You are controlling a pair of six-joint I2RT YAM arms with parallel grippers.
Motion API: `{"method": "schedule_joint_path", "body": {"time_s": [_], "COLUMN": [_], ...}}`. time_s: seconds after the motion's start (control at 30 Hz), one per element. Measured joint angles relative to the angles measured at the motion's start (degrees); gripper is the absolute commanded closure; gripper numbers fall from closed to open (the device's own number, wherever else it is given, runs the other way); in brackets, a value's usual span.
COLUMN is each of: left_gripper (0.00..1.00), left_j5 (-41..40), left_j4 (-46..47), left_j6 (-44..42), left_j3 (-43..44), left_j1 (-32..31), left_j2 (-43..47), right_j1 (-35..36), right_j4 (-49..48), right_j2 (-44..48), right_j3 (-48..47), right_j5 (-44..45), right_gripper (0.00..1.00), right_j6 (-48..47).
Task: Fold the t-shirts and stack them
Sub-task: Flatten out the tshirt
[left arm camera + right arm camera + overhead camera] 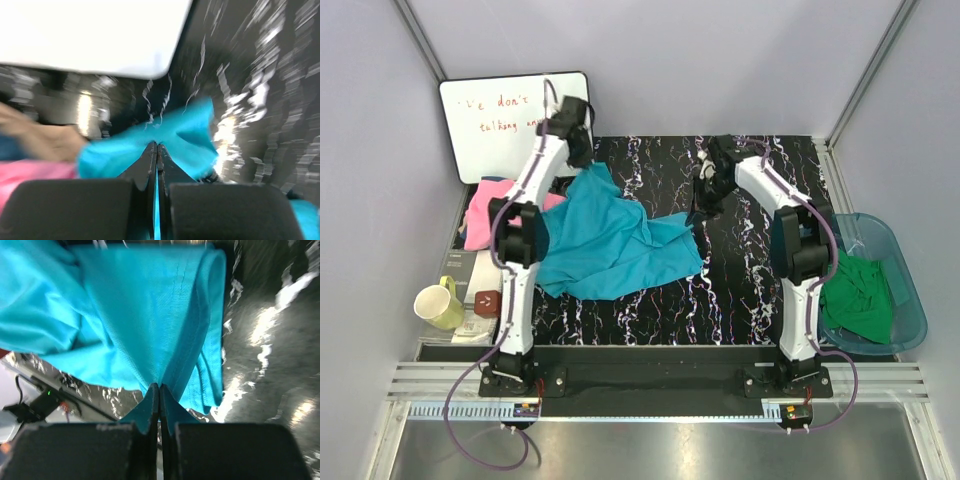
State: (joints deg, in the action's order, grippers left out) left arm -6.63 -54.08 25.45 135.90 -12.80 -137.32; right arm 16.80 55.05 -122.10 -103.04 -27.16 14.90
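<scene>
The teal shirt (615, 240) lies rumpled on the left half of the desk (740, 290), partly lifted at two points. The left tool (588, 165) is shut on the shirt's far edge, near the whiteboard (510, 115). In the left wrist view its fingertips (157, 150) meet with a thin fold of teal cloth (190, 130) pinched between them, though that view is blurred. The right tool (700, 210) is shut on the shirt's right corner, near the middle of the desk. In the right wrist view the tool (159, 390) has its jaws pressed together on the cloth (140, 315), which bunches and hangs in folds from the grip.

A pink shirt (480, 215) lies heaped at the far left edge, just beside the left arm and touching or nearly touching the teal one; it shows as a pink blur in the left wrist view (30, 172). Nearer on the left, a yellow mug (440, 303) sits upright on some dark flat items off the desk's edge. On the right, well apart from the teal shirt, a blue tub (912, 300) holds a crumpled green shirt (860, 295), with the right arm between it and the desk's middle. The whiteboard leans against the far wall, close behind the left tool.
</scene>
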Motion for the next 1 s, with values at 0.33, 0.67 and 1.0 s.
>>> {"method": "schedule_joint_path", "body": {"time_s": [0.33, 0.67, 1.0], "left_gripper": [1.00, 0.20, 0.23], "left_j5": [1.64, 6.78, 4.87], "left_j4": [5.73, 0.79, -1.27], "left_j6": [0.79, 1.14, -0.68], "left_j3": [-17.62, -57.40, -46.38], "left_j1": [3.61, -8.92, -7.78], "left_j2": [28.48, 32.68, 32.24], "right_j1": [-3.26, -4.04, -4.04], "right_j4": [-0.24, -0.04, 0.11], "right_j2": [8.83, 12.94, 11.85], "right_j3": [-5.07, 8.98, 8.17], "right_j5": [6.29, 8.28, 7.82], "right_gripper": [1.00, 1.00, 1.00], "right_j6": [-2.36, -3.82, -4.02]}}
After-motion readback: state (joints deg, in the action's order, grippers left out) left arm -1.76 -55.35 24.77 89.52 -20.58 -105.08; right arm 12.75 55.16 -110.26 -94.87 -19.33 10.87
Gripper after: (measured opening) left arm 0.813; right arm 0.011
